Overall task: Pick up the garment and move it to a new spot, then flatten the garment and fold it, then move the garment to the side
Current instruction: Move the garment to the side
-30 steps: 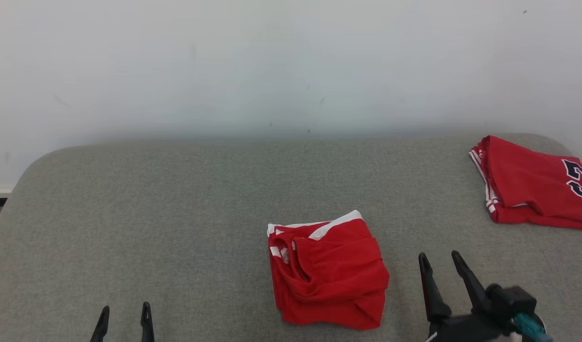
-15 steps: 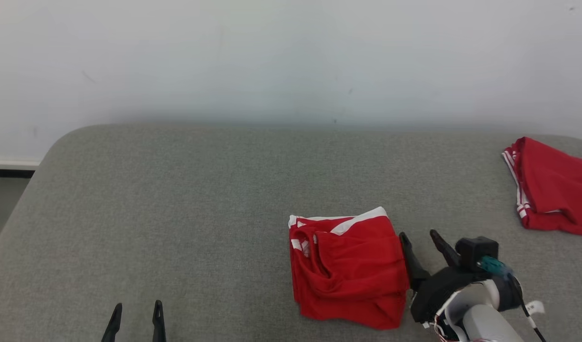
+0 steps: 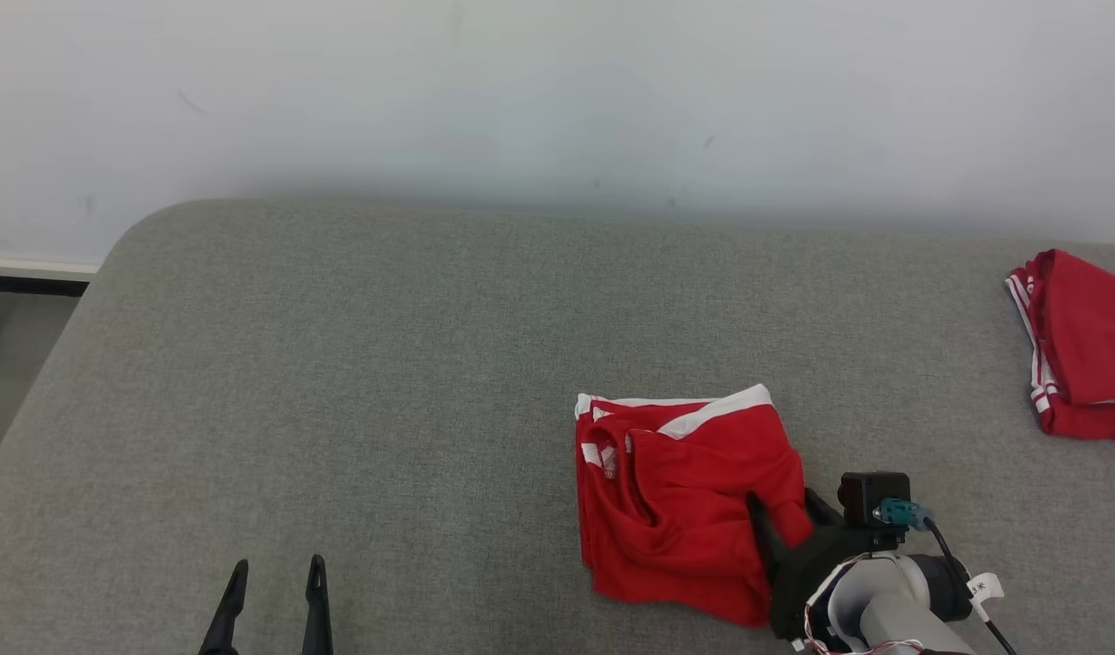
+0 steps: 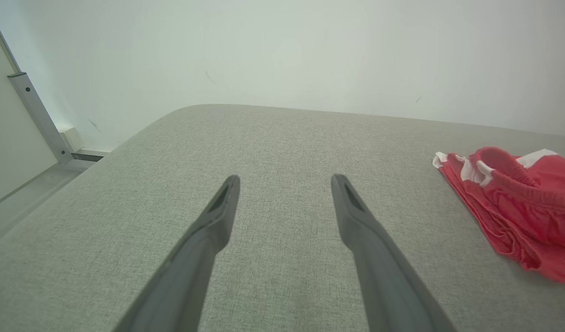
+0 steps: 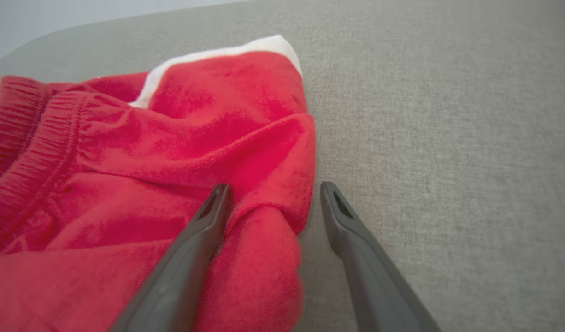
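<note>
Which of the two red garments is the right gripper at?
The red garment with the white band, mid-surface: the right gripper's open fingers straddle its edge. The striped red garment lies apart at the far right.

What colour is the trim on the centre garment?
White trim on red garment; best in right wrist view.

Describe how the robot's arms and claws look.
Both the left claw and right claw have two long, dark grey, tapering fingers slotted near the tips. The right wrist is black, carrying a boxy camera, teal plug, black cable, white tag and pale rounded forearm.
</note>
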{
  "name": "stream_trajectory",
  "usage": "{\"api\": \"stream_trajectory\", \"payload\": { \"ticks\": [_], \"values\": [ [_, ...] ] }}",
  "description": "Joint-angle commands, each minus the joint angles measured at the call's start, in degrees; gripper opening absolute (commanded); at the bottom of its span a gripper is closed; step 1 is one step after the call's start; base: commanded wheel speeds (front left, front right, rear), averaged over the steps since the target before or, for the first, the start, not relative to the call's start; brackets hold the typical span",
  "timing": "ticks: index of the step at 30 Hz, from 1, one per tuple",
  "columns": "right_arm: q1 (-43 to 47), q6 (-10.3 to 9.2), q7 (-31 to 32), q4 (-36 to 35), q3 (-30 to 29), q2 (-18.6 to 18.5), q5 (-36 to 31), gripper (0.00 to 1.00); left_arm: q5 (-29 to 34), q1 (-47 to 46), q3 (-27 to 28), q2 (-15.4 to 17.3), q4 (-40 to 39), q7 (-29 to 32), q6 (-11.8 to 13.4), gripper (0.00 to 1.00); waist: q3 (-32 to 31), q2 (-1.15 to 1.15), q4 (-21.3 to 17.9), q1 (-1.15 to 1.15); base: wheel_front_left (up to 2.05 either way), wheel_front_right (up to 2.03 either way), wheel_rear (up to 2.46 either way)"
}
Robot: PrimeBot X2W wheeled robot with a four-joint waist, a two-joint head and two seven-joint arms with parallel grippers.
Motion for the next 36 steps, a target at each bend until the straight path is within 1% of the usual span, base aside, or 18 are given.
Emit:
{"api": "stream_trajectory", "payload": {
  "ticks": [1, 6, 7, 8, 14, 19, 22, 27, 36],
  "values": [
    [-0.49, -0.15, -0.01, 1.76, 0.16, 0.40, 0.38, 1.00, -0.20, -0.83, -0.10, -0.08, 0.16, -0.16, -0.09, 1.00, 0.16, 0.00, 0.16, 0.00, 0.00, 0.00, 0.00],
    [-1.63, -0.15, -1.00, 6.68, 1.34, 1.20, 1.22, 1.00, -0.35, -1.33, -0.24, -0.08, 0.34, -0.16, -0.05, 1.00, 0.50, 0.00, 0.46, 0.00, 0.00, 0.00, 0.00],
    [-1.87, -0.15, -1.03, 7.18, 1.81, 1.46, 1.49, 0.51, -0.36, -1.38, -0.15, -0.07, 0.31, -0.16, 0.03, 1.00, 0.59, 0.00, 0.41, 0.00, 0.00, 0.00, 0.00],
    [-2.07, -0.15, -1.07, 7.59, 2.32, 1.67, 1.95, 0.00, -0.36, -1.39, 0.01, -0.08, 0.30, -0.16, 0.10, 1.00, 0.71, 0.00, 0.32, 0.00, 0.00, 0.00, 0.00],
    [-4.67, -0.16, -1.89, 7.90, 4.88, 1.15, 3.35, 0.00, -0.47, -1.69, 0.70, -0.08, 0.07, -0.17, 0.19, 1.00, 2.04, 0.00, -0.41, 0.00, 0.00, 0.00, 0.00],
    [-9.28, -0.16, -1.72, 7.02, 8.97, -1.32, 3.15, 0.00, -0.31, -2.58, 1.57, -0.08, -0.59, -0.17, 0.08, 1.00, 4.54, 0.00, -1.87, 0.00, 0.00, 0.00, 0.00],
    [-12.14, -0.16, -1.59, 6.12, 11.65, -3.46, 3.45, 0.00, -0.45, -3.35, 1.79, -0.08, -0.84, -0.16, 0.09, 1.00, 6.24, 0.00, -2.98, 0.00, 0.00, 0.00, 0.00],
    [-17.12, -0.16, -0.63, 4.50, 15.86, -7.74, 4.42, 0.00, -0.22, -5.13, 1.99, -0.07, -1.42, -0.16, 0.11, 1.00, 9.72, 0.00, -5.17, 0.00, 0.00, 0.00, 0.00],
    [-26.79, -0.16, 1.22, 0.32, 22.76, -19.16, 6.52, 0.00, 0.57, -9.24, 1.37, -0.06, -3.92, -0.16, -0.23, 1.00, 17.90, 0.00, -8.83, 0.00, 0.00, 0.00, 0.00]
  ]
}}
